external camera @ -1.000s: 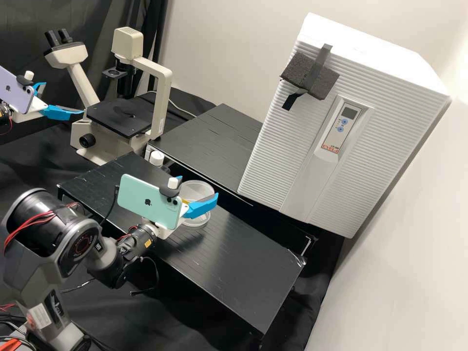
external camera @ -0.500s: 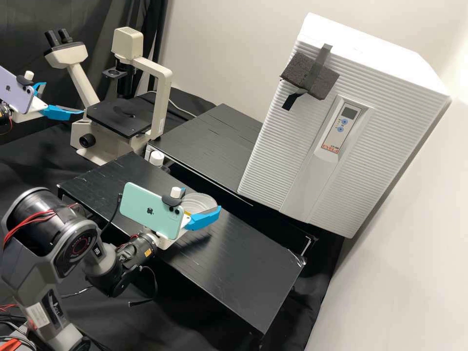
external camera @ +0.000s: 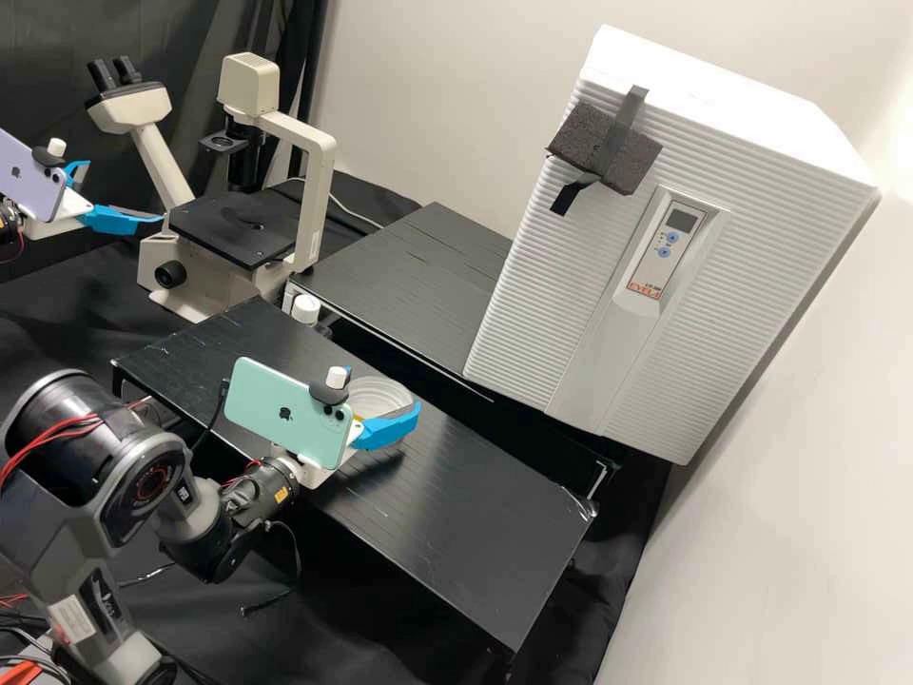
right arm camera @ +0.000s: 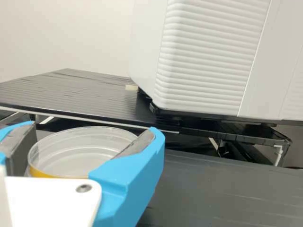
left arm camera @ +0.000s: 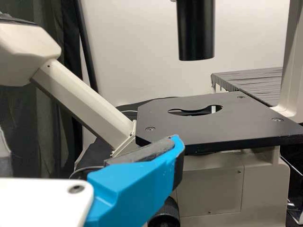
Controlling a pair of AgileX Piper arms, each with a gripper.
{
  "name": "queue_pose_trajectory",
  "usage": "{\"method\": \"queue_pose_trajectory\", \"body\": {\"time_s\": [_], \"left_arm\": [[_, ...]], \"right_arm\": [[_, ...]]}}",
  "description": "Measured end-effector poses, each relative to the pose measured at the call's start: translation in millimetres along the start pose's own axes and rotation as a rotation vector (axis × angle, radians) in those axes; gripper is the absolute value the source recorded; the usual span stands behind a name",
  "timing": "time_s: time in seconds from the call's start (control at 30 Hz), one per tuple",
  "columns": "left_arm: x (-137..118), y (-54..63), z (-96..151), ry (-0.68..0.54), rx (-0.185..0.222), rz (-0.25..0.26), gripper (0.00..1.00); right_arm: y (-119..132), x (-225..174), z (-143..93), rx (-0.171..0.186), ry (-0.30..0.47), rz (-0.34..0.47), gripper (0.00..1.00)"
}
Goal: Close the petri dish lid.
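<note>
From where I stood, taking the high view as a dial, the right claw (external camera: 385, 390) was just off the middle, toward half past seven, over the low black bench (external camera: 466, 514). It was closed around the clear petri dish lid (right arm camera: 87, 139), with the grey pads (right arm camera: 137, 143) against opposite sides of the rim. A lower ring showed through the plastic, and a yellow edge ran along the near side, but I couldn't tell whether the lid was fully seated. A mint-green phone (external camera: 281, 411) was mounted behind that claw. Out toward ten o'clock, the left claw (external camera: 124, 190) was open and held nothing, its two blue fingers well apart, with a lilac phone (external camera: 30, 178) mounted behind it. Near it, also around ten, stood the cream microscope (external camera: 317, 205) with its flat black stage (external camera: 223, 228); the left wrist view took in the notched opening in that stage. At two o'clock rose a ribbed white cabinet (external camera: 761, 276), carrying a dark foam block (external camera: 580, 143) taped near eleven on its front. The cabinet stood on a second black platform (external camera: 409, 276), which spread toward eleven o'clock from the middle.
</note>
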Motion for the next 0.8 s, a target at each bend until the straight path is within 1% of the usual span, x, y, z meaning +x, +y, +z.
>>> {"method": "queue_pose_trajectory", "body": {"time_s": [0.1,0.17,0.2,0.8], "left_arm": [[0.0,0.0,0.0,0.0,0.0,0.0,1.0],[0.0,0.0,0.0,0.0,0.0,0.0,1.0],[0.0,0.0,0.0,0.0,0.0,0.0,1.0],[0.0,0.0,0.0,0.0,0.0,0.0,1.0]], "right_arm": [[-2.5,0.8,2.0,0.007,-0.01,-0.013,0.0],[-3.7,1.3,3.5,0.018,-0.017,-0.019,0.0],[-4.0,1.4,4.0,0.021,-0.019,-0.021,1.0],[-6.1,-2.1,8.0,0.016,-0.03,-0.035,1.0]]}}
